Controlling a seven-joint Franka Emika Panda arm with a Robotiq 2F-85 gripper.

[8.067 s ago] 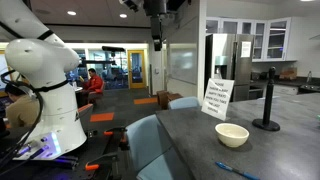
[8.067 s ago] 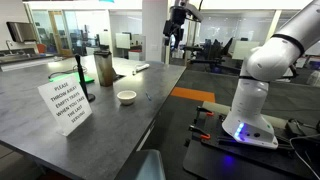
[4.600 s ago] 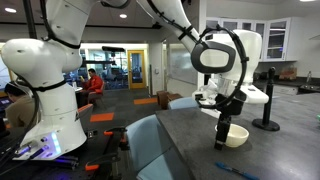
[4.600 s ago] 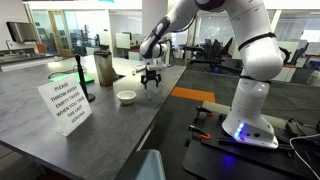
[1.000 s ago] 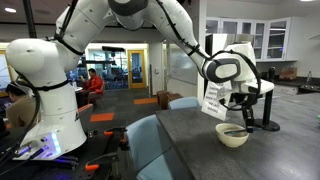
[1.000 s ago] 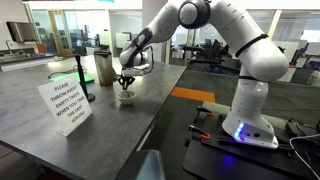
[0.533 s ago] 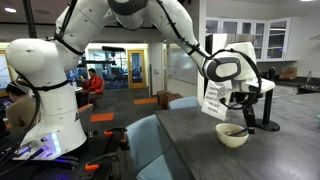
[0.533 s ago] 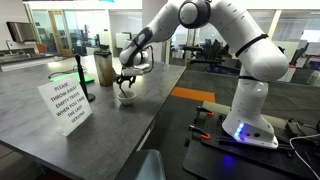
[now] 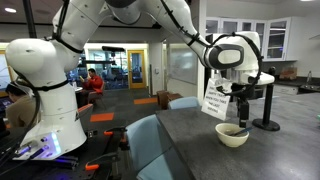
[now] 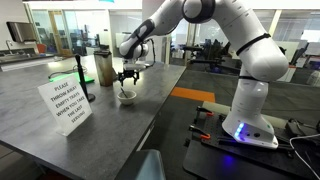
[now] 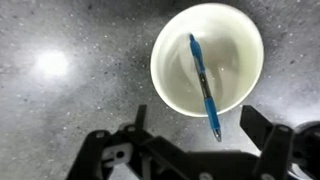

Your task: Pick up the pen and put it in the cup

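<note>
A: Checking the pen (image 11: pixel 204 88) first. Found where?

B: Found it inside the cup (image 11: pixel 235 55), laid slantwise across the hollow. Blue, thin, straight. Logged one end up by the far inner wall and the other jutting out past the near rim. Touched by nothing but the cup.

A: And the gripper (image 11: pixel 195 115)?

B: Hung right above the cup, released, jaws spread wide with nothing between them. Saw both fingers (image 11: pixel 140 125) clear of pen and rim in the wrist view. Matched that in both exterior views: hovered over the cup (image 9: pixel 232 135), apart from it. Could make out the pen there, though small.

A: Around it?

B: Logged the cup as standing upright on a dark speckled countertop (image 11: pixel 60 100). Noted a white paper sign (image 10: pixel 65 103) propped up near the cup in an exterior view. Noted a black post on a round base (image 9: pixel 267 100) beside the cup, well apart from the rim. Spotted a tall tumbler (image 10: pixel 104 68) further back on the same counter. Marked the white arm (image 10: pixel 215 30) arching down to the cup from its base off the counter edge.
</note>
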